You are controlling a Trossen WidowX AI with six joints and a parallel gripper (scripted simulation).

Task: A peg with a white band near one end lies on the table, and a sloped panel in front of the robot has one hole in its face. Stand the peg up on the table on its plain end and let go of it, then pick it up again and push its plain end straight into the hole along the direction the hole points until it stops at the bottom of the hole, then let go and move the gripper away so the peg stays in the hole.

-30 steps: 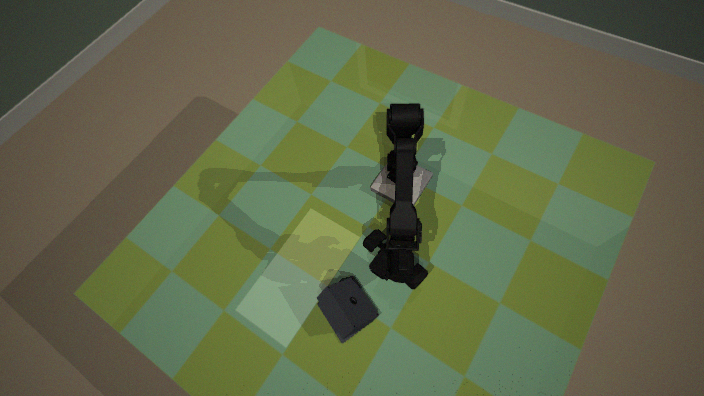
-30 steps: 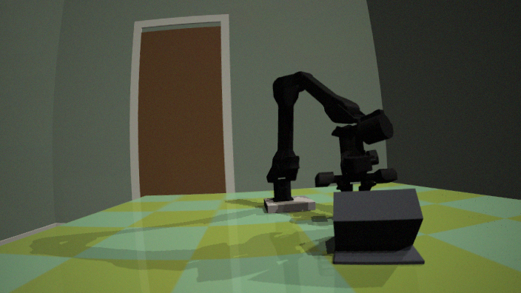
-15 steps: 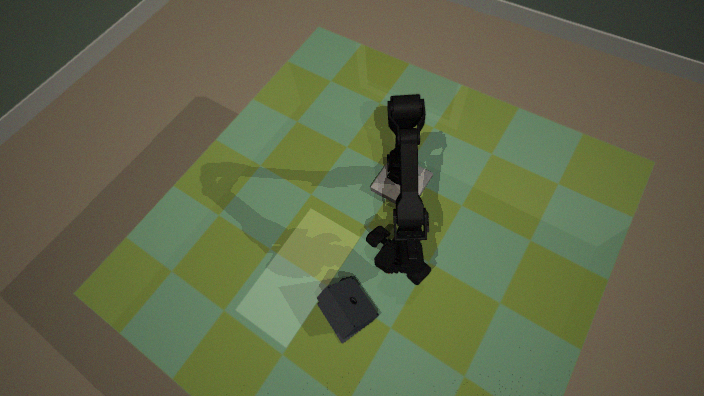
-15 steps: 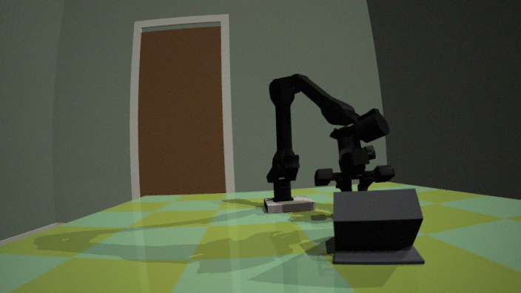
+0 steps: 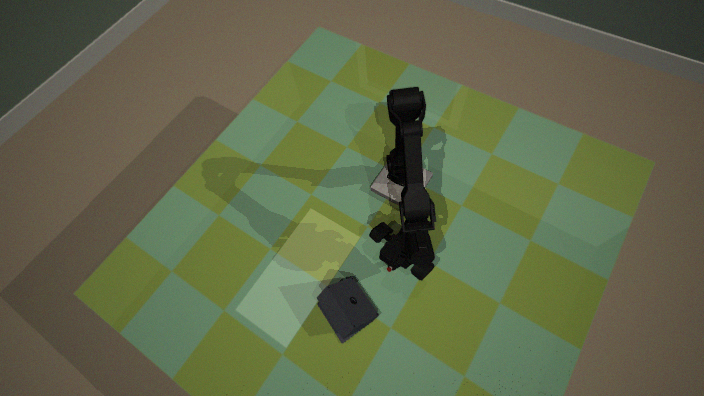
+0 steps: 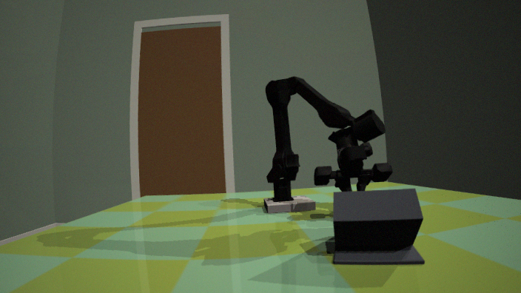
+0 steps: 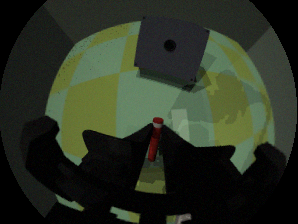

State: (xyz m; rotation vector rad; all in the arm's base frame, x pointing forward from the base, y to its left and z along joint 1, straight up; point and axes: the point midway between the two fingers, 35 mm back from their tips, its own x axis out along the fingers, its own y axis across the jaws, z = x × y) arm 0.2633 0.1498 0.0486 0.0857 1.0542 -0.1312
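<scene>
My gripper (image 5: 396, 266) (image 6: 353, 185) (image 7: 157, 127) is shut on the red peg (image 5: 389, 269) (image 7: 156, 135) and holds it low over the checkered table (image 5: 500, 260), pointing down. In the wrist view the peg sticks out between the dark fingers; I can make out its white band. The dark sloped panel (image 5: 345, 312) (image 6: 375, 218) (image 7: 160, 63) stands a short way in front of the gripper, with its one hole (image 5: 353, 300) (image 7: 169, 46) facing up towards the arm. In the exterior view the panel hides the fingertips and the peg.
The arm's grey base plate (image 5: 382, 187) (image 6: 292, 205) sits behind the gripper. A pale rectangle (image 5: 280, 300) of reflected light lies on the table left of the panel. A brown door (image 6: 181, 107) is in the far wall.
</scene>
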